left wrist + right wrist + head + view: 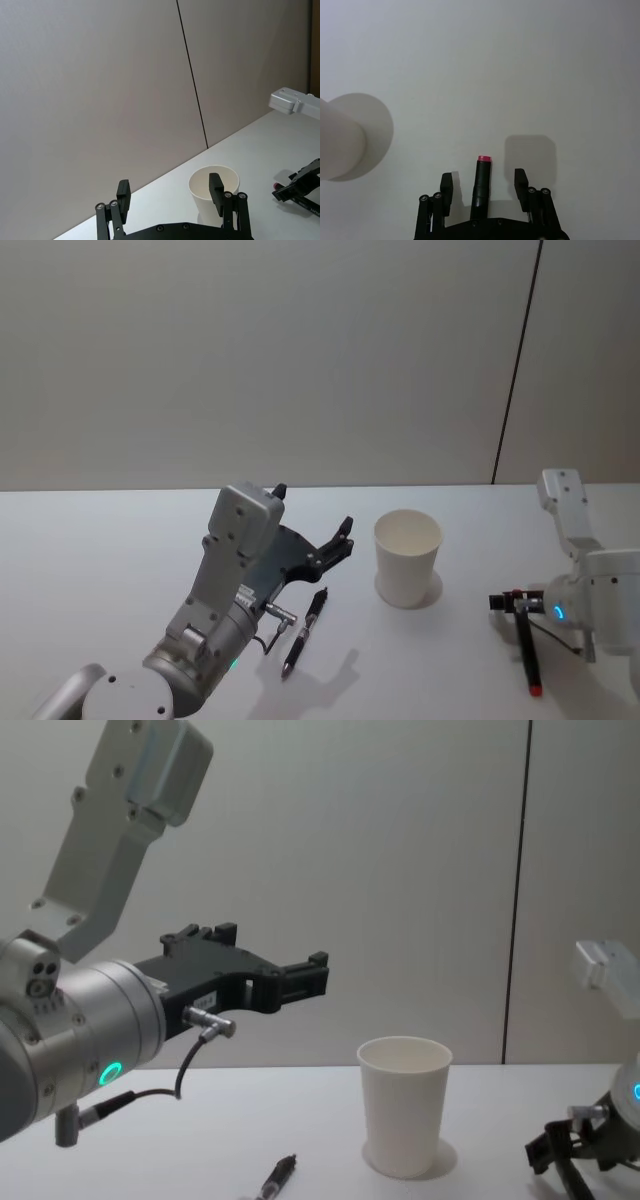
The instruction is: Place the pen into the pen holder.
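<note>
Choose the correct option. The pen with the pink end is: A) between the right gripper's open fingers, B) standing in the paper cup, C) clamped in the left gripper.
A: the right wrist view shows the pink-ended pen between the right gripper's open fingers, neither touching it.

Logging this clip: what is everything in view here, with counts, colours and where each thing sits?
paper cup: one, white, upright at mid-table, nothing seen inside.
black pen: one, black, lying flat on the table to the cup's left, below the raised left arm.
red-ended pen: one, black with a red end, lying flat to the cup's right, between the right gripper's fingers, untouched.
table: one, white.
wall: grey panels with one dark seam, behind the table.
left gripper: black, open, held above the table, left of the cup.
right gripper: black, open, low over the table, straddling the red-ended pen.
</note>
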